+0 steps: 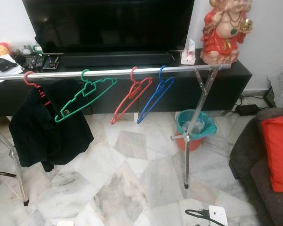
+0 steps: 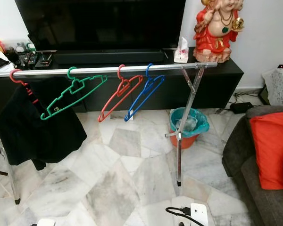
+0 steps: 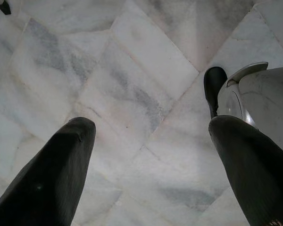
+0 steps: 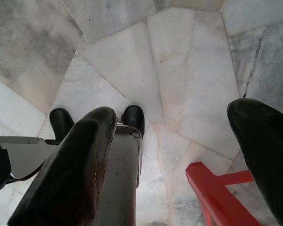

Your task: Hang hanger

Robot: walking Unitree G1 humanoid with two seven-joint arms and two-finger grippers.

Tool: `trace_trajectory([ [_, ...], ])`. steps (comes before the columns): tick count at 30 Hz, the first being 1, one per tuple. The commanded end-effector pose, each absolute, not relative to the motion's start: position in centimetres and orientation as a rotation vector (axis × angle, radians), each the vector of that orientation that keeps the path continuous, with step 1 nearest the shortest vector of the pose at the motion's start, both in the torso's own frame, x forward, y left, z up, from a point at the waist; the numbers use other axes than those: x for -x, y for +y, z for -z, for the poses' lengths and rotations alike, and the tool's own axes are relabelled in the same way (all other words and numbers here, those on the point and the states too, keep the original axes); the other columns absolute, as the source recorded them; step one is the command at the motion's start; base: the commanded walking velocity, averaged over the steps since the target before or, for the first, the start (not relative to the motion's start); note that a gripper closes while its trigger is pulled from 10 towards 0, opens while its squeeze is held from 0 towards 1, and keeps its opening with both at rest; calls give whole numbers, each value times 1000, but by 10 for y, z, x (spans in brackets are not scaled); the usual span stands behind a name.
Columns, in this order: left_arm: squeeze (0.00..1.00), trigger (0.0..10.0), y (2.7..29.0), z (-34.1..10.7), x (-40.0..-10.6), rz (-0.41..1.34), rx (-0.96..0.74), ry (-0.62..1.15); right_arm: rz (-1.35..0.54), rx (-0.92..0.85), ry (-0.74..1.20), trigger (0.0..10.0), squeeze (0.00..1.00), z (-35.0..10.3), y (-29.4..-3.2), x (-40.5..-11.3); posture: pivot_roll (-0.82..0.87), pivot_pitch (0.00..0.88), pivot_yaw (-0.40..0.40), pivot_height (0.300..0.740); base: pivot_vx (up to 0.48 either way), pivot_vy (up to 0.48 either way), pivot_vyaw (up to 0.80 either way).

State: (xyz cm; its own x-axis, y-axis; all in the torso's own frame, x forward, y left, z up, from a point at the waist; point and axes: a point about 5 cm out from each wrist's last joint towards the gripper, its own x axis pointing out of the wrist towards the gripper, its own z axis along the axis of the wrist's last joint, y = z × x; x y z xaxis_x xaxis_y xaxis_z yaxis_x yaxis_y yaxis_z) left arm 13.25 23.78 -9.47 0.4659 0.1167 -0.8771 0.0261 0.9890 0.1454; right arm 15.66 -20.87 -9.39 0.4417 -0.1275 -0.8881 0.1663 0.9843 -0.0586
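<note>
The rail [image 1: 132, 72] already carries a green hanger [image 1: 85, 96], a red hanger [image 1: 130, 96] and a blue hanger [image 1: 154, 95]. Both arms hang down over the marble floor [image 3: 132, 94]. The left tool [image 3: 151, 141] is open and empty. The right tool [image 4: 172, 136] is open too, and a red frame [image 4: 217, 193], perhaps a stool, stands below it. The robot should probably grasp a hanger near the hook, keep the hook upright, and lower it onto the free rail right of the blue hanger.

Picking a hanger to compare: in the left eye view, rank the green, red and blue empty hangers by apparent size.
1. green hanger, clearly the largest.
2. red hanger and blue hanger look about alike; all three hang tilted on the rail, so I would not rank these two.
</note>
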Motion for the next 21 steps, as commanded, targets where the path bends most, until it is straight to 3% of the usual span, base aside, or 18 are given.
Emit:
trace_trajectory([
  [1, 0, 10000, 239, 95, -130, -51, -150, 1095, 193, -54, 1095, 10000, 0, 94, -209, -157, 62, 0, 13, 732, 0, 0, 0],
  [21, 0, 10000, 239, 95, -130, -56, -133, 1097, 192, -52, 1095, 10000, 0, 94, -209, -157, 63, 0, 12, 732, 0, 0, 0],
])
